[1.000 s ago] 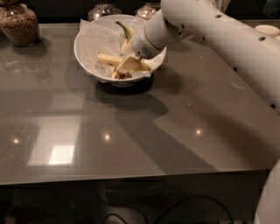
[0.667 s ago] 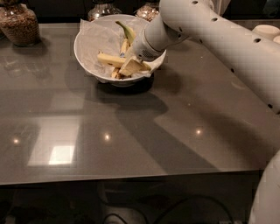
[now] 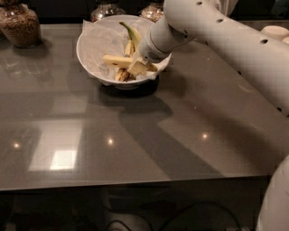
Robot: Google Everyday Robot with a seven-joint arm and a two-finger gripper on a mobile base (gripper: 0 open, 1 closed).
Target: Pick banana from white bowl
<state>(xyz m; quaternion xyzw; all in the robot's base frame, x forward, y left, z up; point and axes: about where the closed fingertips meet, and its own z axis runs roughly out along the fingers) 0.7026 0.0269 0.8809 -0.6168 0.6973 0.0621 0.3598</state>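
Observation:
The white bowl (image 3: 90, 54) stands at the back middle of the grey table, lined with crumpled white paper. A banana (image 3: 130, 38) with a greenish stem lies in it, leaning against the back rim. My gripper (image 3: 127, 64) reaches down from the right on the white arm. It is inside the bowl, right at the banana's lower end. The arm's wrist covers the bowl's right rim.
A glass jar of brown contents (image 3: 19, 23) stands at the back left. Two more glass jars (image 3: 105, 9) stand behind the bowl. A white object (image 3: 275, 31) sits at the far right. The table's front edge (image 3: 135, 182) runs across the bottom.
The gripper has been closing: it stays in the bowl at the banana, and the wrist has shifted only slightly.

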